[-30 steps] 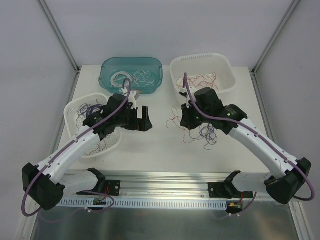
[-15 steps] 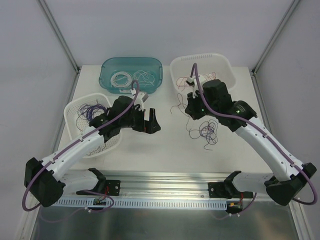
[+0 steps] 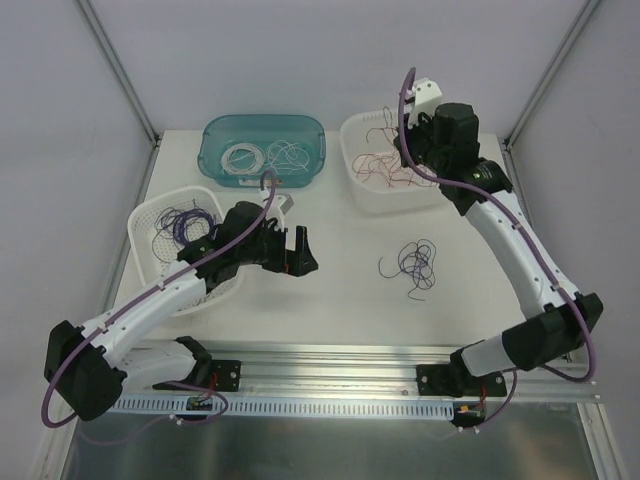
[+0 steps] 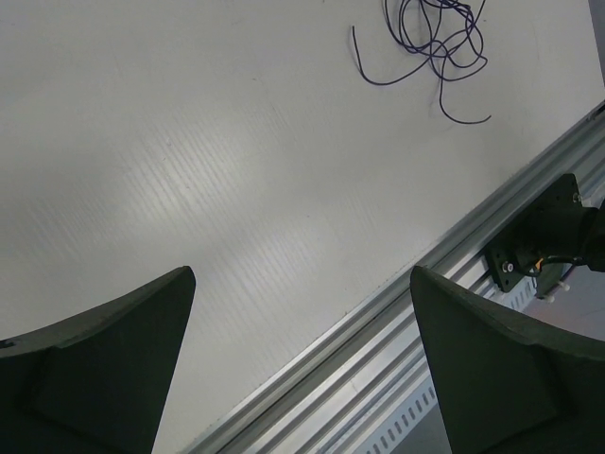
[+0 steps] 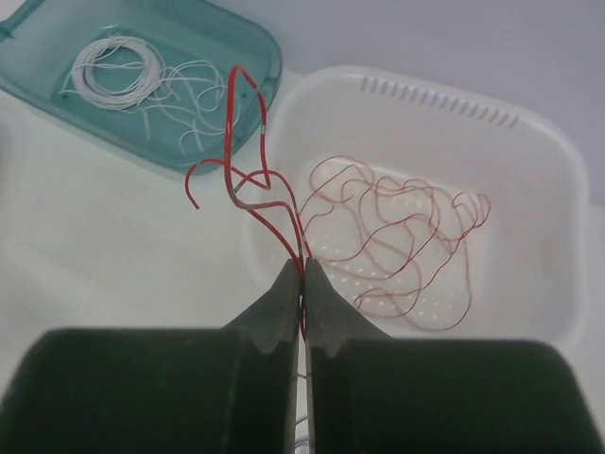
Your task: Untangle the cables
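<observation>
Red cable [image 5: 248,180] sticks up from the right hand [image 5: 302,270], whose two fingers are pressed tight together on it, the loose end curling above the tips. That hand hangs over the white basket [image 5: 529,161] at the far right of the surface, and more red cables [image 5: 406,227] lie looped on the basket's floor just beyond it. Left of the basket sits a teal tray [image 5: 255,55] holding white cables [image 5: 113,71], some wound in a coil. The left hand [image 4: 301,284] is over the bare middle of the surface [image 4: 189,142], fingers spread wide with nothing between them. A small tangle of purple cables [image 3: 412,265] lies on the surface to its right, apart from both hands. At the left edge a second white basket [image 3: 140,212] holds more purple strands [image 3: 185,222]. An aluminium rail [image 3: 330,355] runs along the near edge, and pale walls [image 3: 60,100] close in the sides.
</observation>
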